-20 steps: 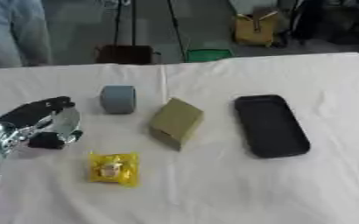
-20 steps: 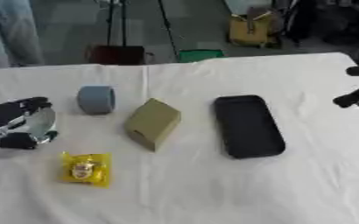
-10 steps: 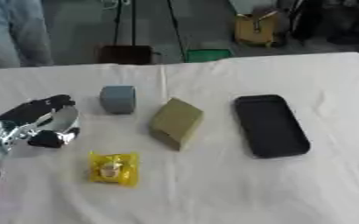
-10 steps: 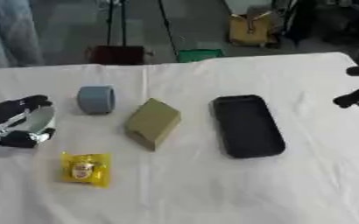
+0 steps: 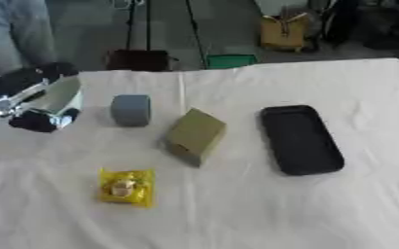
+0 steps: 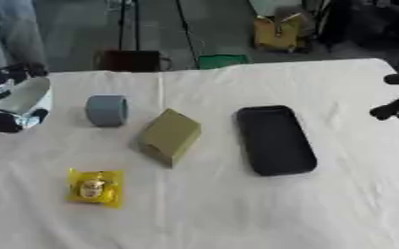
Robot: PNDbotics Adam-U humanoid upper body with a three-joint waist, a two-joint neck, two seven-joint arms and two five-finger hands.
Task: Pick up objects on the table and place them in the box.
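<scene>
On the white-clothed table (image 5: 237, 214) stand a grey tape roll (image 5: 131, 110), a tilted olive carton (image 5: 195, 133) and a flat yellow packet (image 5: 125, 186). A shallow black box (image 5: 300, 139) lies right of the carton. My left hand (image 5: 34, 99) hovers at the left, level with the tape roll and apart from it. Its dark fingers are spread above, its thumb is below, and I see a pale bowl held between them. Dark parts of my right hand (image 6: 396, 105) show at the right edge, well clear of the black box.
The table's far edge (image 5: 237, 68) runs across the top. Beyond it on the floor are a dark case (image 5: 139, 60), a green thing (image 5: 230, 61) and a yellow bag (image 5: 284, 32). A person's legs (image 5: 15, 34) stand at the far left.
My left hand has risen and moved toward the table's far edge, away from the yellow packet. The objects on the table and the right hand have not moved.
</scene>
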